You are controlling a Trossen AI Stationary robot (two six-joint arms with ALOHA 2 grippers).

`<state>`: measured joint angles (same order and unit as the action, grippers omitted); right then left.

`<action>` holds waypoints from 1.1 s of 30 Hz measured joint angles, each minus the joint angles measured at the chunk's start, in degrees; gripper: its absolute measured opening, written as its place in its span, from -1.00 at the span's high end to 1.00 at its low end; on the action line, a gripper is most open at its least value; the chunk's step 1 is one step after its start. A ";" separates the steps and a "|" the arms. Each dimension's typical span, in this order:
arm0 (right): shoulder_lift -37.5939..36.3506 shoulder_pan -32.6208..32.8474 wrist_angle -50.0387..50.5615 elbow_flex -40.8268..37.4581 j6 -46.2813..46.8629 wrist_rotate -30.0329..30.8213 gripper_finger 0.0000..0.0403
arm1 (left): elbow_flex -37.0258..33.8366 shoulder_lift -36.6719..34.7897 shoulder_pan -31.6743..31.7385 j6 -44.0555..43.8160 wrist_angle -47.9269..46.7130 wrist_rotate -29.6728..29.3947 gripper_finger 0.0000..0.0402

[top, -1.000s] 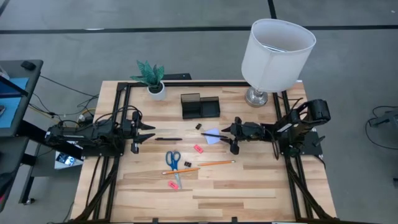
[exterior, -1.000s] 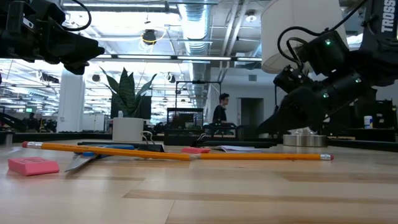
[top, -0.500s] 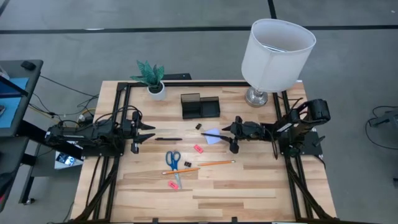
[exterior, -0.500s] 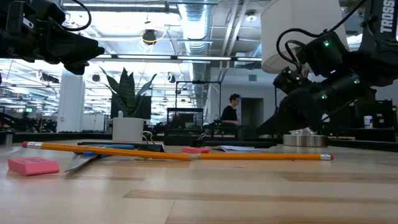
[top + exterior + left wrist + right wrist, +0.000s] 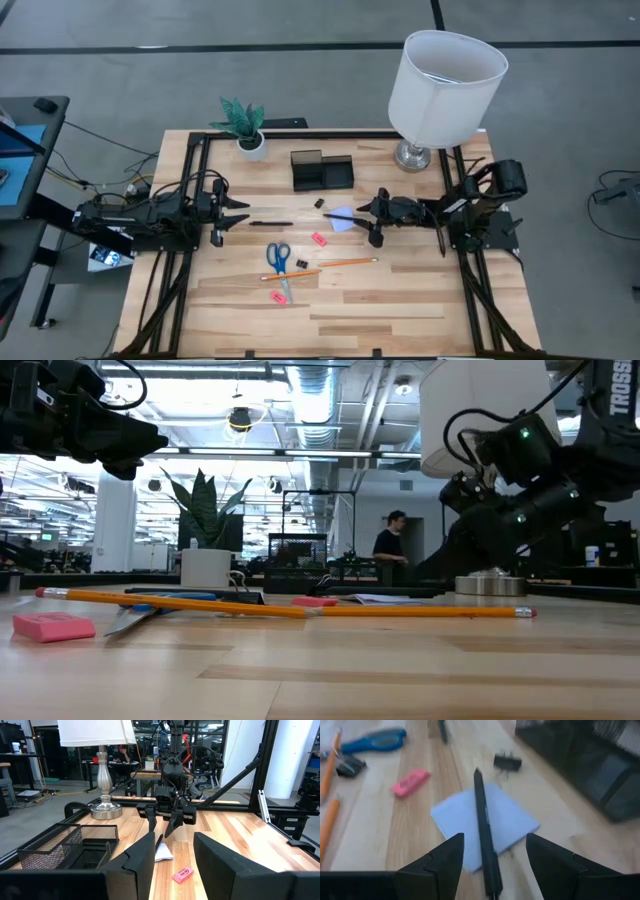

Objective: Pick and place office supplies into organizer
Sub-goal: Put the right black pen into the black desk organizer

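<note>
The right wrist view shows the open, empty right hand (image 5: pixel 487 865) straddling the black pen (image 5: pixel 484 825).

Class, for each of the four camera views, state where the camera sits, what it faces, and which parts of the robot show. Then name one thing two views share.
High view: overhead, looking straight down; both arms, left claw, right claw, organizer.
Low view: table height, looking level across; orange pencil and pink eraser near, both arms above.
Left wrist view: on the left arm, facing the right arm; own fingers below.
Right wrist view: facing down at the note pad and black pen.
Shared: both wrist views show the note pad.
</note>
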<state>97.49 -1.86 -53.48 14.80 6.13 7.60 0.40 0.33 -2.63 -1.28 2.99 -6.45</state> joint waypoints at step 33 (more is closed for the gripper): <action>7.17 -0.62 -7.70 -1.20 1.55 0.28 -0.04 | 0.00 -0.01 0.00 0.00 -0.01 0.01 0.36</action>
<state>104.66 -2.48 -61.18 13.60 7.67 7.88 0.40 0.32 -2.63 -1.28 2.98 -6.44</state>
